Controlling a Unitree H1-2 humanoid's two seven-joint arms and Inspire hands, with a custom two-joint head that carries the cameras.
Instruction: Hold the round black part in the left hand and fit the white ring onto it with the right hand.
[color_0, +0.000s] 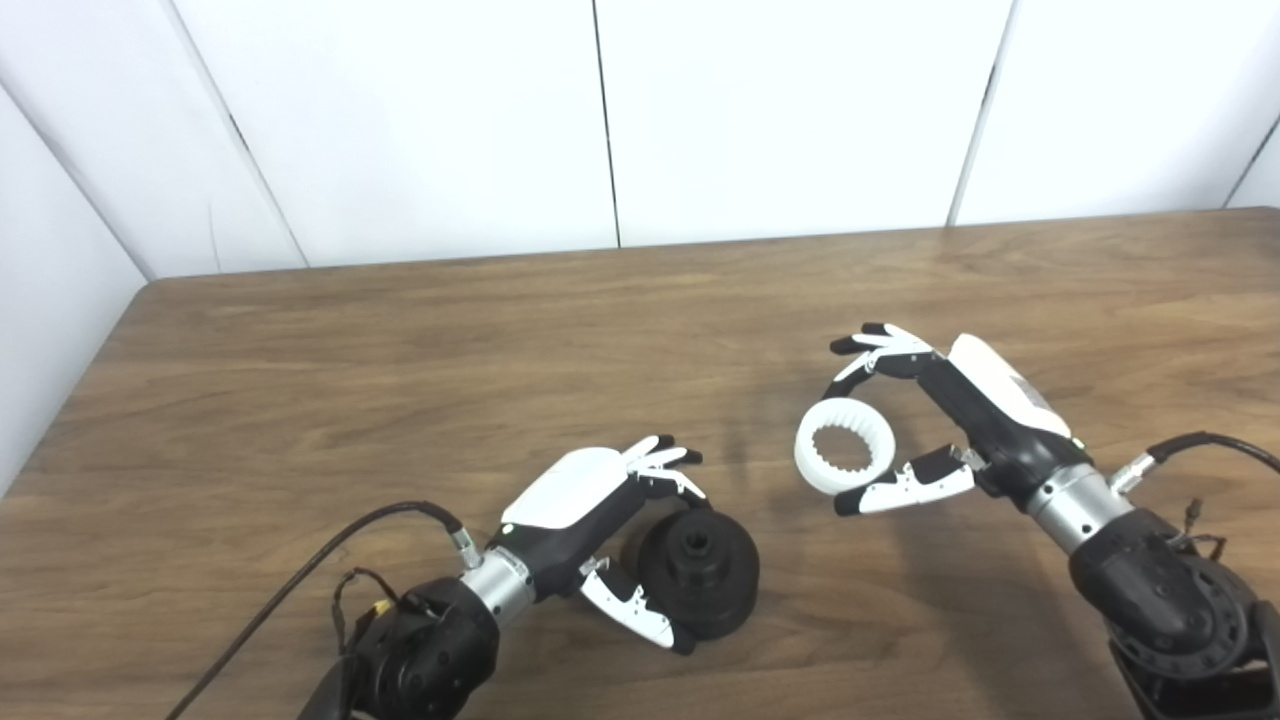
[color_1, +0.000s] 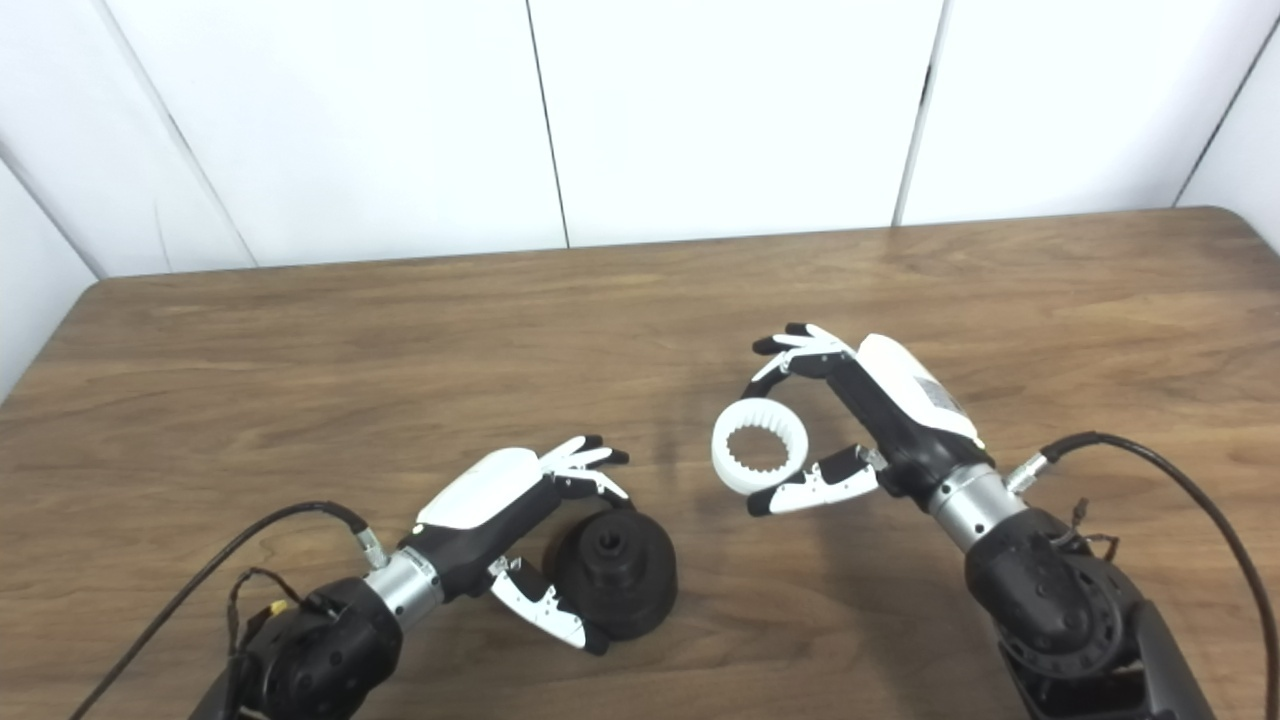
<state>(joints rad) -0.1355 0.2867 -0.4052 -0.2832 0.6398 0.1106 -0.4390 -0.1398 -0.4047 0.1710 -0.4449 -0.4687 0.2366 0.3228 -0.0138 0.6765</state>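
- On the left, the left hand (color_0: 600, 520) lies low on the wooden table (color_0: 400, 350), wrapped around the round black part (color_0: 700, 570): its fingers (color_0: 665, 462) curl over the far side and the thumb (color_0: 632, 603) hooks the near side.
- The black part seems to rest on the table near the front edge, hub and centre hole facing up and a little toward the camera. I cannot tell whether the grasp is firm or only loose around it.
- Moving right, the white ring (color_0: 843, 445) hangs above the table, well apart from the black part, its toothed inner edge facing the camera.
- The right hand (color_0: 930, 420) grasps the ring, thumb tip (color_0: 880, 495) under its lower rim and fingertips (color_0: 870, 345) reaching over the top.
- As I read it, both pieces are picked up or secured, and the bringing-together step is at hand; nothing is fitted yet.
- The next move calls for carrying the ring leftward, tilting it level with the hub, and lining its teeth up before pressing on.
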